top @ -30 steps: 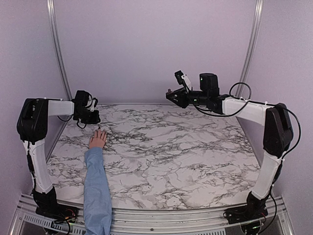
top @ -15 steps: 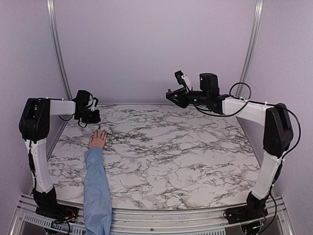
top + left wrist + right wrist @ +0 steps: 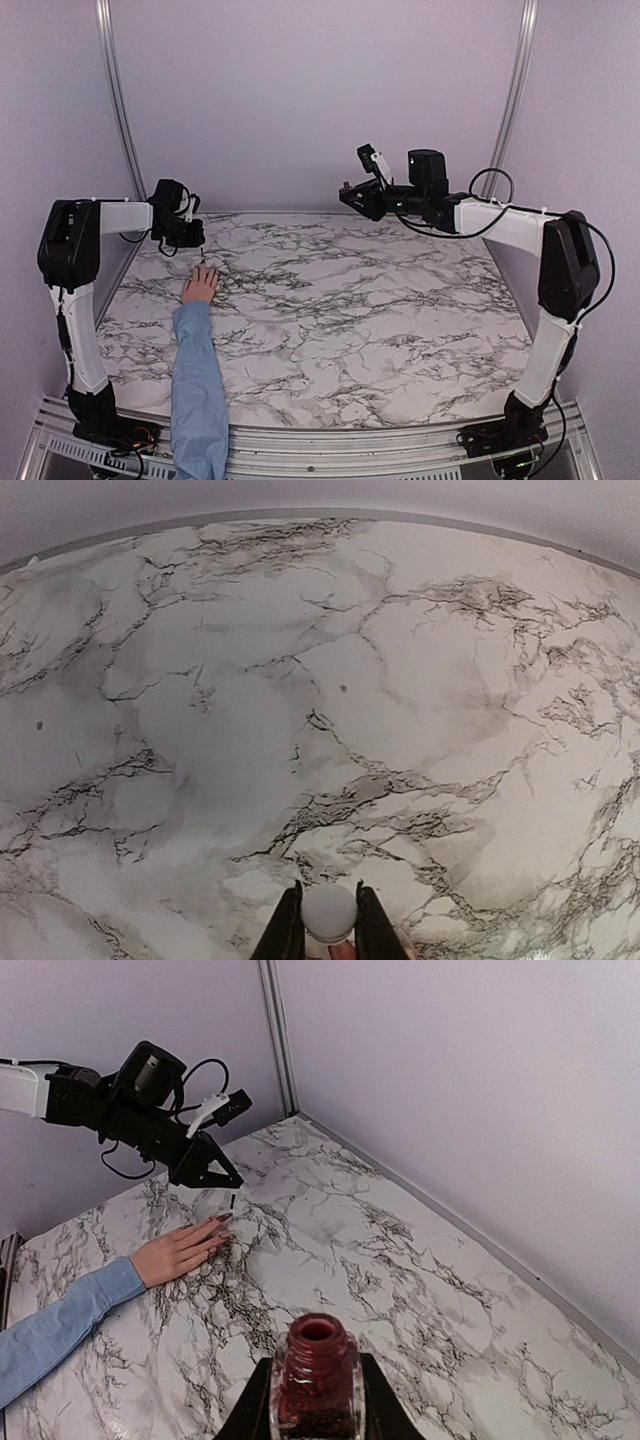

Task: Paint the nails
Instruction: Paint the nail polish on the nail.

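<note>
The nails (image 3: 222,1218) are sitting at the tips of a light-skinned hand (image 3: 200,285) that is lying palm down on the marble counter (image 3: 350,300), at its left side, with the fingers pointing toward the back wall (image 3: 300,90). From the right wrist view the nails are showing only as tiny specks, and one fingertip is looking dark. A light blue sleeve (image 3: 197,380) is running from the wrist back to the near edge of the counter.

Just above the fingertips, a thin dark brush (image 3: 232,1200) is pointing down, and whether it is touching a nail I cannot tell. The brush is hanging from a white cap (image 3: 329,912), which the left tool (image 3: 195,240) is clenching between its two fingers, as the left wrist view is showing.

Well apart, over the far middle of the counter, the right tool (image 3: 350,195) is hovering high. It is gripping an uncapped nail polish bottle (image 3: 316,1370) of dark red polish, upright, with its open neck facing up and both fingers pressing against its sides.
</note>
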Controlling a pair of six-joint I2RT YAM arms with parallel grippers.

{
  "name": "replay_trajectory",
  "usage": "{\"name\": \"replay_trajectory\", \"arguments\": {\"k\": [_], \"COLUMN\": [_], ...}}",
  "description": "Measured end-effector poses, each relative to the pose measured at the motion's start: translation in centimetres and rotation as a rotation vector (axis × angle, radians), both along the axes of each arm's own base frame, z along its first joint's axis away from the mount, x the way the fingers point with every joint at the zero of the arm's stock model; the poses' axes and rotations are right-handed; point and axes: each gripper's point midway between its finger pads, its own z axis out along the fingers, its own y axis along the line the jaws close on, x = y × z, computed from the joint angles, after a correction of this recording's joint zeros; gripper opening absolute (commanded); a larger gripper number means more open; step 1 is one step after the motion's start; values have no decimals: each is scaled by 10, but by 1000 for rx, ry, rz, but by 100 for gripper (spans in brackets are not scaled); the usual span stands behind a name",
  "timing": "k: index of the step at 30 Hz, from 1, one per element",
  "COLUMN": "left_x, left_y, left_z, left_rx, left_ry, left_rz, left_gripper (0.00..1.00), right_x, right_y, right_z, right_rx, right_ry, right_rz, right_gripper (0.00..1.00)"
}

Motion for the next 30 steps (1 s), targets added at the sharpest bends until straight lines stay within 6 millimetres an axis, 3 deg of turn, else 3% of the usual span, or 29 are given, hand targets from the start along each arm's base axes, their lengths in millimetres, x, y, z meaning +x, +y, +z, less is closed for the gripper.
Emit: {"name": "replay_trajectory", "arguments": {"k": [7,30], "left_x": [-9,-16], "left_y": [1,-5], "left_z": [14,9], "left_rx": [-4,-15], "left_ry": [-18,0], "left_rz": [-2,-19], "left_gripper": [0,0], "right_x": [0,-1], "right_y": [0,0], "right_z": [-2,-2], "right_rx": [-2,-2], "right_ry": [3,4], "right_rz": [0,0], "right_gripper": [0,0]}}
